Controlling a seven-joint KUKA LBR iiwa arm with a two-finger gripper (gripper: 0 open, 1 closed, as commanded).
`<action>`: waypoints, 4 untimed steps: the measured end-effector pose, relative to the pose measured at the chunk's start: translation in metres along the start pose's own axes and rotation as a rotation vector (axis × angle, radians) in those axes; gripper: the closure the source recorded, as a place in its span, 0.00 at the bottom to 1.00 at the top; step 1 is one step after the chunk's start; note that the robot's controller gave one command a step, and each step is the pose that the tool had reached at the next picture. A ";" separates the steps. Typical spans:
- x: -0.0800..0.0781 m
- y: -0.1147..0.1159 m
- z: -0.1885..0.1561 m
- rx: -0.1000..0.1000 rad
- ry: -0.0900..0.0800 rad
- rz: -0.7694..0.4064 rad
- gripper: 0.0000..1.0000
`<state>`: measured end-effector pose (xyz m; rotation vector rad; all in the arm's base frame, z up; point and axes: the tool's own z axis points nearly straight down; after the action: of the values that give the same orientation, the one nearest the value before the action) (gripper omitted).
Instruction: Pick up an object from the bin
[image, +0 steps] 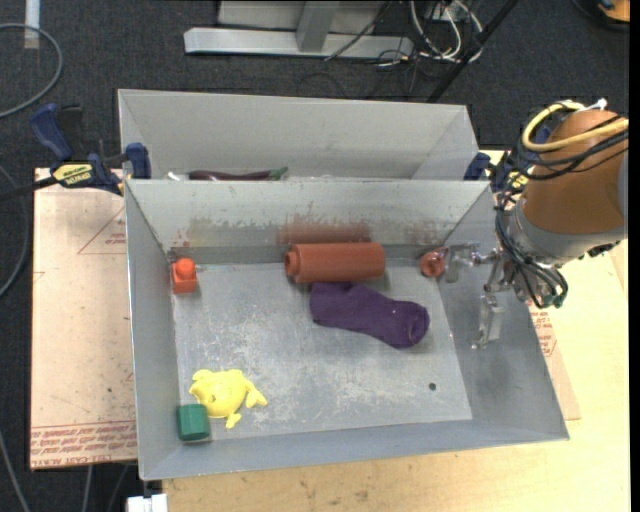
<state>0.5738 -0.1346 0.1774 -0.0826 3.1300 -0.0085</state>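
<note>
1. Six loose things are lying in the grey metal bin (330, 390), which is taking up most of the view.
2. The arm (570, 190) is reaching in from the right, and its gripper (486, 325) is hanging over the right sloping wall of the bin. I am not able to see if its jaws are standing apart or together.
3. A red-brown cylinder (336, 263) is lying on its side against the back wall.
4. A purple cloth (370, 314) is lying just in front of the cylinder, left of the gripper.
5. A yellow soft toy (226, 393) is lying near the front left corner.
6. A green block (193, 422) is sitting just beside the toy.
7. An orange block (184, 275) is standing near the left wall at the back.
8. A small red round thing (432, 264) is sitting near the back right corner, near the gripper.
</note>
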 end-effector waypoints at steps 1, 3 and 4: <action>0.020 0.039 0.030 -0.007 0.008 -0.041 0.00; 0.018 0.125 0.106 -0.009 0.006 -0.123 1.00; 0.019 0.125 0.107 -0.008 0.006 -0.124 0.00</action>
<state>0.5498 -0.0117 0.0699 -0.2764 3.1253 0.0028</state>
